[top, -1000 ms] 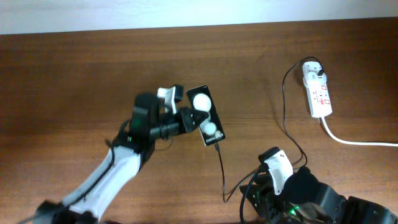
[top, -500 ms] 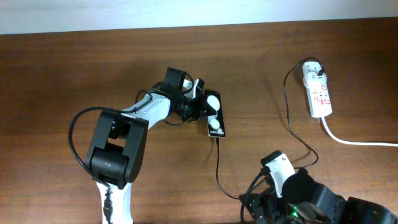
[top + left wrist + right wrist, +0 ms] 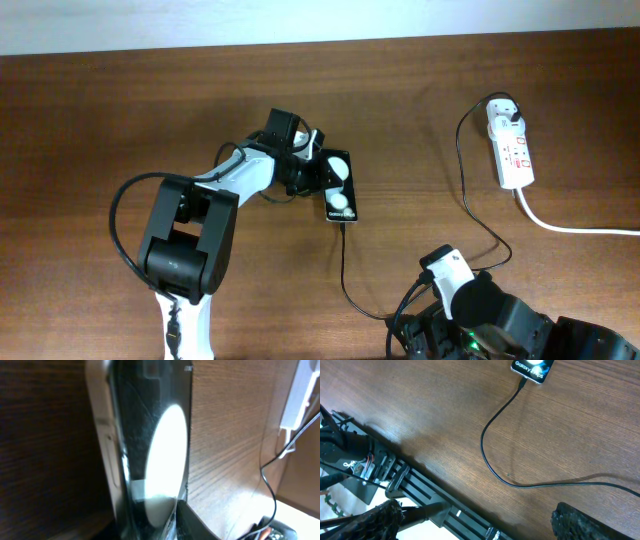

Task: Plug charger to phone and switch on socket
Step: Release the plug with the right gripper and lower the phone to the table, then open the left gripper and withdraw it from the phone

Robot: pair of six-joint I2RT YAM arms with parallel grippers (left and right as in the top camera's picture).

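Observation:
The phone (image 3: 339, 189) lies face up mid-table, its glossy black face showing two white round spots. My left gripper (image 3: 320, 180) reaches in from its left side, and the phone (image 3: 165, 450) fills the left wrist view between the jaws, which are starting to open. The charger (image 3: 344, 270) runs as a thin black cable from the phone's near end, loops by the front edge and climbs to the socket (image 3: 513, 150) at the far right. In the right wrist view my right gripper (image 3: 480, 522) stands wide open and empty, above the table's front edge. The cable (image 3: 490, 457) and the phone's end (image 3: 532, 369) lie beyond it.
A thick white cord (image 3: 575, 228) leaves the socket toward the right edge. Black frame rails (image 3: 420, 490) and loose wiring run below the table's front edge. The right arm's dark base (image 3: 500, 320) sits at the bottom right.
The left arm has changed pose and lowered the phone onto the table. The right gripper has opened wide and drawn back toward the front edge. The cable's loop shifted.

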